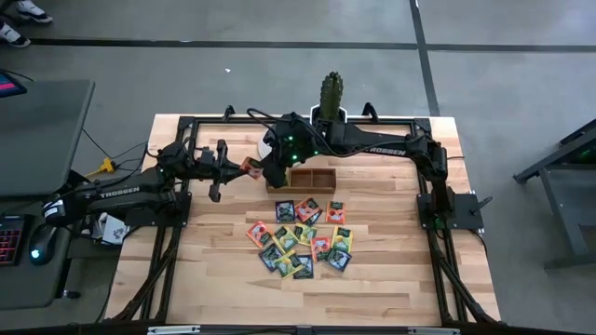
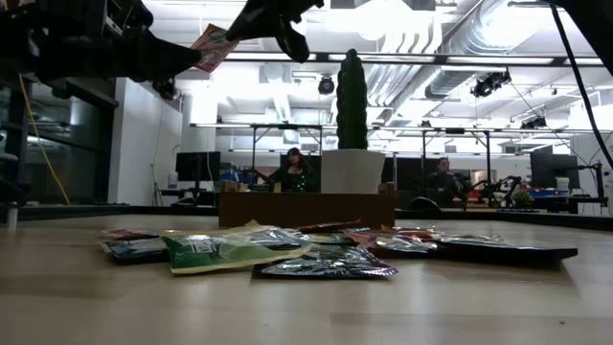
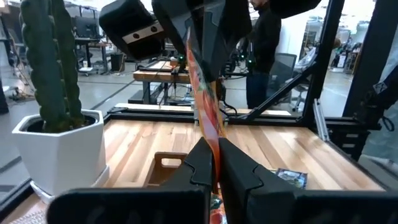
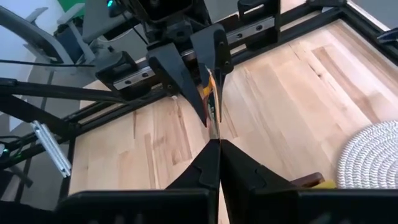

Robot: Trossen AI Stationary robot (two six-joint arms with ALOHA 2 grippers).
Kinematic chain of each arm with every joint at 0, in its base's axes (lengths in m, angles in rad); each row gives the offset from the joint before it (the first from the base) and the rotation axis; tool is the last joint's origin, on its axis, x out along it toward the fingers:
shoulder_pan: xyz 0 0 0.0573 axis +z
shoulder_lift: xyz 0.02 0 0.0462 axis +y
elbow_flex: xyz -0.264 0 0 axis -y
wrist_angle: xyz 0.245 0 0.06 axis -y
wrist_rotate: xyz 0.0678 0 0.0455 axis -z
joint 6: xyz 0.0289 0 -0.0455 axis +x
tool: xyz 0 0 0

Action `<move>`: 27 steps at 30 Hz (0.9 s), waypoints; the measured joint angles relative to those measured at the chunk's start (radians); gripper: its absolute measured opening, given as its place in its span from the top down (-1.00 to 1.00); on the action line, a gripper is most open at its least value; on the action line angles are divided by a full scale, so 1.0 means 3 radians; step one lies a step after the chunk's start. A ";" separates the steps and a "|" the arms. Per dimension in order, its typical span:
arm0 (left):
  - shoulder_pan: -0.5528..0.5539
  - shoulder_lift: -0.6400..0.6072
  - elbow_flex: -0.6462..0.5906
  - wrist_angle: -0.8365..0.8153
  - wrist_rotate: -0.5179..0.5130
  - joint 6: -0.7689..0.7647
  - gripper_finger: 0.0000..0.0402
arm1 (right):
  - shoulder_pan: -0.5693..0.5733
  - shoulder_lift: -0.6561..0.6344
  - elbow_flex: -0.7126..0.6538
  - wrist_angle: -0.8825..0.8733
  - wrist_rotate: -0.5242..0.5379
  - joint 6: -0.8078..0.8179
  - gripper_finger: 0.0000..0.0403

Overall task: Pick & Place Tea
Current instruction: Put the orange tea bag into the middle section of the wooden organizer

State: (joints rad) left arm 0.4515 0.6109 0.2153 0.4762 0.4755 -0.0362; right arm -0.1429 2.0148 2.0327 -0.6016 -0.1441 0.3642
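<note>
One orange-red tea packet (image 1: 250,166) hangs in the air left of the brown wooden tray (image 1: 312,179), between both grippers. My left gripper (image 1: 239,167) is shut on it from the table's left, and my right gripper (image 1: 264,171) is shut on it from the right. In the low view the packet (image 2: 213,46) is high above the table. Several other yellow, green, orange-red and dark packets (image 1: 303,237) lie flat in a loose heap on the table, near of the tray. My left gripper pinches the packet's left end (image 3: 214,146) between its two fingers, coming level from the table's left. The packet stands edge-up and is lifted clear of the table. My right gripper pinches the packet's opposite end (image 4: 214,127) between its two fingers, coming from the table's right. The packet spans the short gap to the left gripper's fingers (image 4: 186,81), clear of the table.
A cactus in a white pot (image 1: 332,98) stands at the far edge, just behind the tray. A round woven mat (image 4: 373,155) lies on the table beside the tray. Black frame rails (image 1: 177,233) run along the table's edges. Bare wood shows left of the heap.
</note>
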 joint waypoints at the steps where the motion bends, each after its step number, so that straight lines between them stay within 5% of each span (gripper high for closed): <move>1: 0.0000 0.0000 0.0000 0.0000 0.0001 0.0025 0.91 | 0.0000 0.0000 0.0000 -0.0010 0.0014 0.0001 0.99; 15: 0.0000 -0.0004 0.0000 -0.0013 0.0169 -0.0196 -0.09 | -0.0001 0.0000 0.0000 -0.1070 0.0281 -0.0331 1.00; 27: 0.0000 -0.0003 0.0001 -0.0025 0.0313 -0.0246 -0.19 | -0.0207 -0.0003 -0.0374 -0.1429 0.0462 -0.1082 1.00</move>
State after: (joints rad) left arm 0.4515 0.6102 0.2157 0.4686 0.5694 -0.1101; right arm -0.2050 2.0140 1.9206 -1.0302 -0.0056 0.0397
